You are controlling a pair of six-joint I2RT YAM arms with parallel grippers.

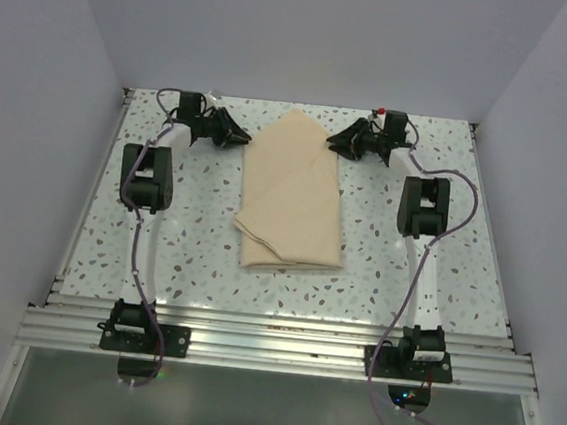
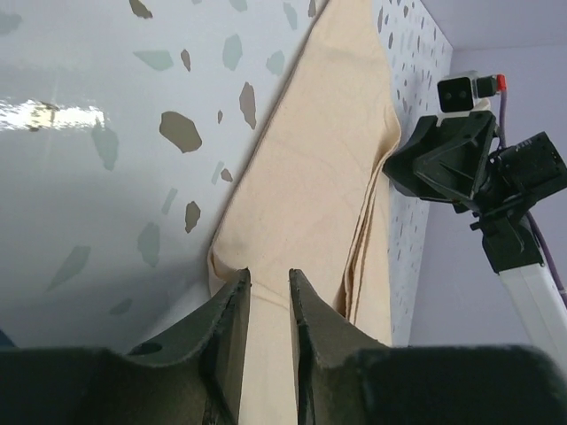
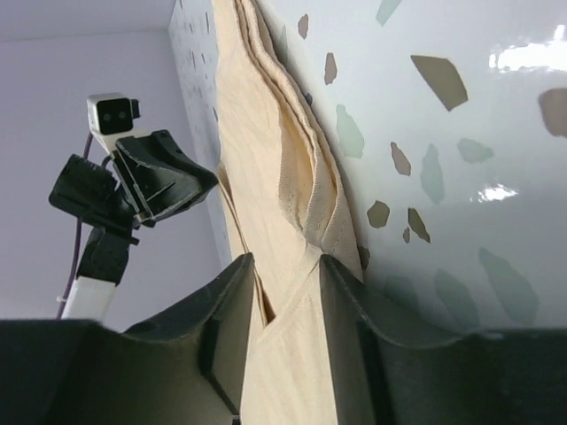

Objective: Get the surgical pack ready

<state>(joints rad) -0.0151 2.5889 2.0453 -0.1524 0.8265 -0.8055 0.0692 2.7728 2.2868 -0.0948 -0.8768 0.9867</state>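
The folded tan cloth [image 1: 293, 198] was laid at the middle of the speckled bench [image 1: 189, 254]. The left hand [image 1: 242, 140] was held slightly parted just beside its far left edge. The right hand [image 1: 332, 142] was spread, with the far right edge seen between its fingers. Open bench was seen either side of the cloth.

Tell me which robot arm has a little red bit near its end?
The right arm, on the right of the tan cloth. A small red tip sticks up by its wrist camera; the left arm shows none.
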